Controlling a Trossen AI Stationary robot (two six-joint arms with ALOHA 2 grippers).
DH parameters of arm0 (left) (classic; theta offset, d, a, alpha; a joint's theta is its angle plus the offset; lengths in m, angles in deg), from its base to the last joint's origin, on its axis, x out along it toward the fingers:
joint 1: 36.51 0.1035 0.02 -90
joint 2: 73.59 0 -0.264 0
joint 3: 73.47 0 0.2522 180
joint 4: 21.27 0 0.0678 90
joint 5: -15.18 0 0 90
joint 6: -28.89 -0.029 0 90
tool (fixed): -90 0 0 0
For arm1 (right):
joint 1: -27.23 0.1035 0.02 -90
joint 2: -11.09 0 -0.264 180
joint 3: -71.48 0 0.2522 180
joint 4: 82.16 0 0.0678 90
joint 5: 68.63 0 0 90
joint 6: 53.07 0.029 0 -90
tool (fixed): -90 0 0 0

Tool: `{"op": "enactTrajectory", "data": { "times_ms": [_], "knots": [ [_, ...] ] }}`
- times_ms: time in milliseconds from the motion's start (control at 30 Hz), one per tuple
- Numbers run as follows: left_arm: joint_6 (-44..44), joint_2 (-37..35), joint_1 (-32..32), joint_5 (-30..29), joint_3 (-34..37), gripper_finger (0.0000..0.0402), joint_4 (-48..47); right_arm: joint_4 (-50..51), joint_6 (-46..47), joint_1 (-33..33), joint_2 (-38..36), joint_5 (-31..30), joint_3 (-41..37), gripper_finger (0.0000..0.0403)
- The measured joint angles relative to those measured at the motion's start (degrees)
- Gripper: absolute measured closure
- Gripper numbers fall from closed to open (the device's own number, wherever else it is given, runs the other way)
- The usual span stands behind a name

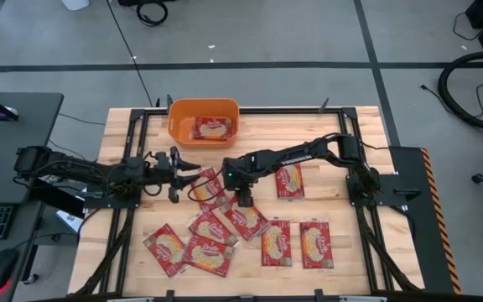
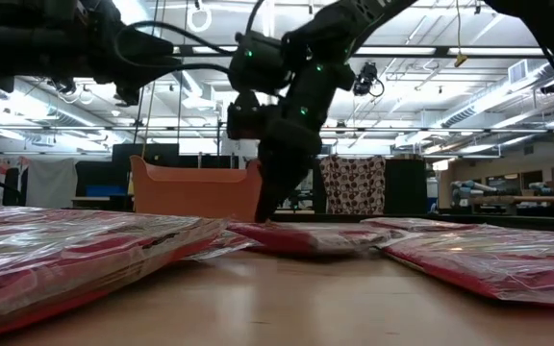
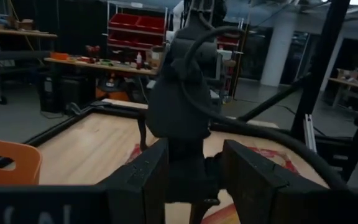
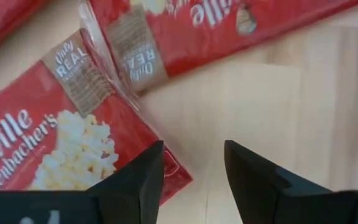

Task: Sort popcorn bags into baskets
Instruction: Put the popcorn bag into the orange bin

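- The right gripper (image 1: 244, 200) points down over the middle of the table, its fingers apart with nothing between them, hanging just above the corner of a bag (image 4: 61, 149).
- The left gripper (image 1: 177, 174) waits left of the pile, fingers (image 3: 143, 180) parted and empty, aimed toward the right arm.
- The basket (image 1: 177, 126) sits at the far edge with one bag (image 1: 211, 128) flat inside; nine or so bags lie loose on the table (image 1: 359, 126).
- Risk: the bags under the right gripper overlap, so closing here could pinch two film edges at once, or slide off the slick wrapper and only nudge the pile.
- Risk: the two grippers are near each other; a lift toward the basket could brush the left arm if it also reaches in.
- Room: bare wood lies between the pile and the basket, and around the lone bag (image 1: 289, 180) to the right. The near bags sit close to the table's front edge, so a push that way could tip one off.
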Motion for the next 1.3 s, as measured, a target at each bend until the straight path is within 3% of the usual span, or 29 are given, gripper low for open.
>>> {"op": "enactTrajectory", "data": {
  "times_ms": [233, 533, 1000, 1167, 1300],
  "knots": [
    [-1.2, 0.0, 0.1, 0.0, 0.0, 0.0244, 0.1, 1.1, -1.0, -0.1, 0.2, 1.7, -0.4, 0.0269],
    [-1.7, 0.0, 0.1, 0.0, 0.0, 0.0244, 0.3, 2.0, -2.0, -0.1, 0.2, -1.7, -0.4, 0.0392],
    [-3.6, 0.0, 0.1, -1.0, 0.0, 0.0244, -2.7, 10.0, -7.5, 0.0, 0.2, -12.5, 11.7, 0.0398],
    [-3.1, 1.4, 0.1, -1.2, 0.0, 0.0244, -5.5, 12.4, -4.8, -0.4, 0.2, -6.7, 12.9, 0.0391],
    [-1.8, 1.9, 0.1, -1.1, 0.0, 0.0244, -5.2, 15.0, 0.7, -1.4, 0.2, -4.1, 12.6, 0.0351]
  ]
}}
